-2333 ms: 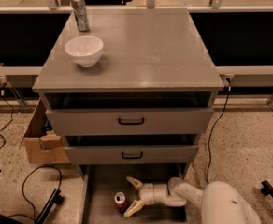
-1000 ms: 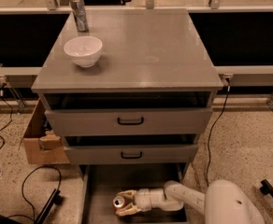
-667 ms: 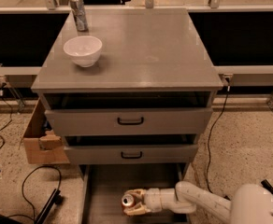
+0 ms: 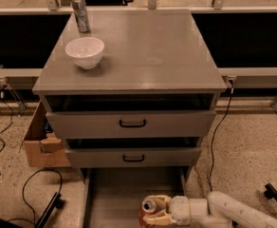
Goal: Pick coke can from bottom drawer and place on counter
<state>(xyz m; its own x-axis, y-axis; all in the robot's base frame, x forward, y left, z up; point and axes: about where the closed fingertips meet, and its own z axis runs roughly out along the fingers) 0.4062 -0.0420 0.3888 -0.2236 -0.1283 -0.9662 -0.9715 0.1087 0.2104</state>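
Observation:
The coke can (image 4: 149,207), red-orange with a silver top, is held between the cream fingers (image 4: 158,217) of my gripper (image 4: 156,209) at the bottom middle of the view. The gripper is shut on the can and holds it over the front part of the open bottom drawer (image 4: 122,194), whose flat grey floor shows below the two closed drawers. My white arm (image 4: 233,212) comes in from the lower right. The counter (image 4: 143,51) is the broad grey cabinet top above.
A white bowl (image 4: 85,52) and a taller silver-grey can (image 4: 80,14) stand at the counter's back left. A cardboard box (image 4: 41,141) sits left of the cabinet. Black cables lie on the speckled floor at left and right.
The gripper closed on the coke can in the bottom drawer and has lifted it up and to the right. The arm has pulled back to the right.

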